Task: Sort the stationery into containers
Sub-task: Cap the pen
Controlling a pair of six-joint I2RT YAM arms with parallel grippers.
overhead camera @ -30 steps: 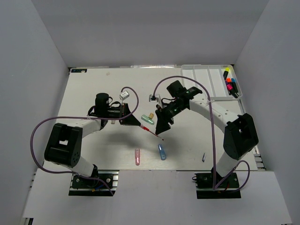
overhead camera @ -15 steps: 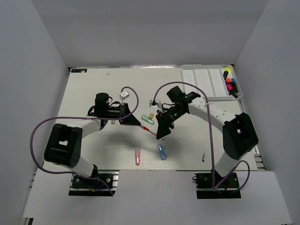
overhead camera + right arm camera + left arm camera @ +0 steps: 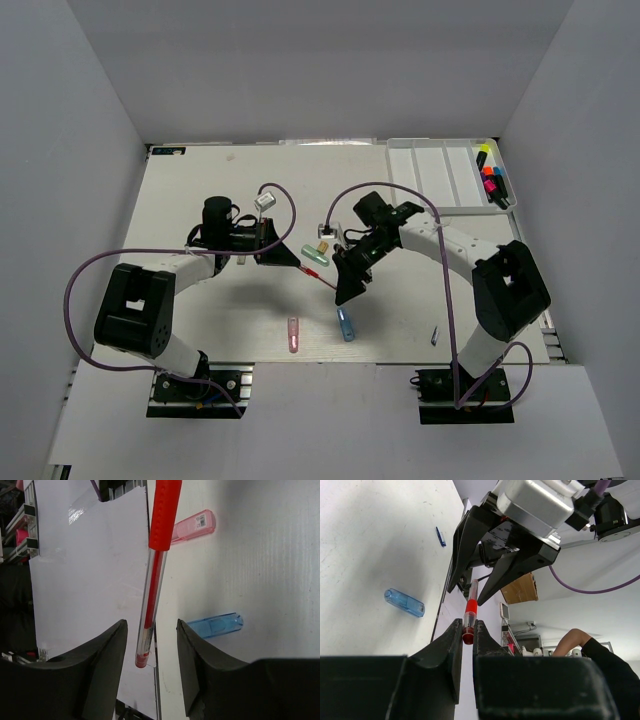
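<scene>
A red pen (image 3: 322, 281) hangs above the table, and my left gripper (image 3: 293, 265) is shut on its capped end (image 3: 468, 632). My right gripper (image 3: 345, 292) stands open astride the pen's other end (image 3: 150, 605), with a gap on each side of the barrel. In the left wrist view the right gripper (image 3: 466, 594) faces mine along the pen. A blue capsule (image 3: 346, 324), a pink capsule (image 3: 293, 335) and a green capsule (image 3: 314, 255) lie on the table. The white divided tray (image 3: 440, 170) sits at the back right with highlighters (image 3: 491, 181) in its rightmost compartment.
A small blue bit (image 3: 434, 336) lies near the front edge at the right. A tan bit (image 3: 322, 244) rests beside the green capsule. Purple cables loop over both arms. White walls close in the table on three sides.
My right gripper has slid toward the near edge and over the pen's free end, and its jaws have narrowed a little. The left gripper has held still with the pen.
</scene>
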